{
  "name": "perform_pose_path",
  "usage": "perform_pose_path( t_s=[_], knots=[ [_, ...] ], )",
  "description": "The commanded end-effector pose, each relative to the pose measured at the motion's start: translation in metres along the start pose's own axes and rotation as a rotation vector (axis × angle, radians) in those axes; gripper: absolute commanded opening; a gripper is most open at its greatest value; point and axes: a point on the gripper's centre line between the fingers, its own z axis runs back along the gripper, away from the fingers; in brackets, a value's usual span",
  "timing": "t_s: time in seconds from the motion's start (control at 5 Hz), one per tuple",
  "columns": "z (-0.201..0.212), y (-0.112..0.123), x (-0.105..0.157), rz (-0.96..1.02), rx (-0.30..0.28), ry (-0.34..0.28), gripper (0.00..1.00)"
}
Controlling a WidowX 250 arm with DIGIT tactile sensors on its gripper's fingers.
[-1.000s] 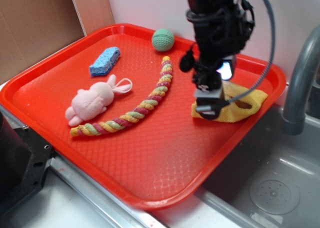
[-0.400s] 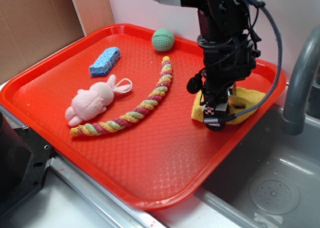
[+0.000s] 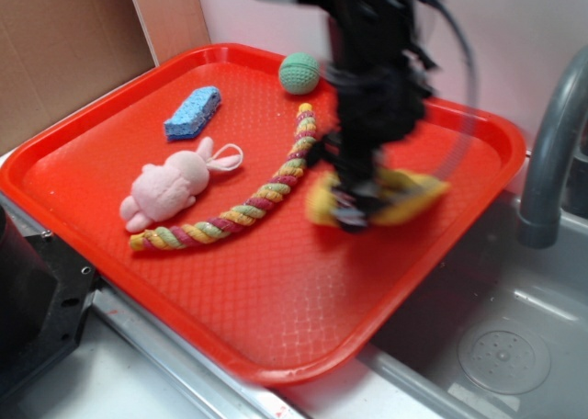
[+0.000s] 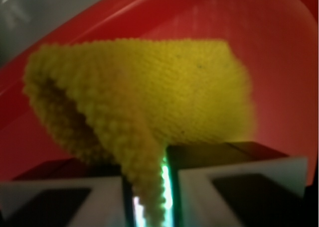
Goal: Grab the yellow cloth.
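Gripping: the claw [image 4: 149, 187] is pinched together on a fold of the yellow cloth [image 4: 149, 107]; the wrist view shows fabric squeezed in the narrow gap between the two fingers.
Cloth location: right of centre in the exterior view, on or just above the red tray [image 3: 138, 254], just right of the braided rope [image 3: 248, 203]; blur hides whether it touches.
Progress: the grasp looks made; by my judgement, lifting clear remains.
Untouched: pink bunny [image 3: 175, 185], blue sponge [image 3: 193, 112], green ball [image 3: 299, 72].
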Motion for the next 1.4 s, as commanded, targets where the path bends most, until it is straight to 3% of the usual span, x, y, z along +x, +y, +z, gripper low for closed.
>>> perform_pose_path(
  t_s=[0.0,0.2,0.4,0.6,1.0,1.2],
  knots=[
    [0.097,-0.069,-0.051,0.468,0.142,-0.017,0.00],
    [0.116,-0.073,-0.066,0.725,0.130,-0.056,0.00],
    [0.122,-0.054,-0.078,0.976,0.145,-0.029,0.00],
    [0.129,-0.036,-0.094,1.085,0.185,-0.011,0.00],
    [0.138,-0.001,-0.100,1.113,0.190,-0.007,0.00],
    [0.141,0.004,-0.100,1.114,0.203,-0.029,0.00]
  ],
)
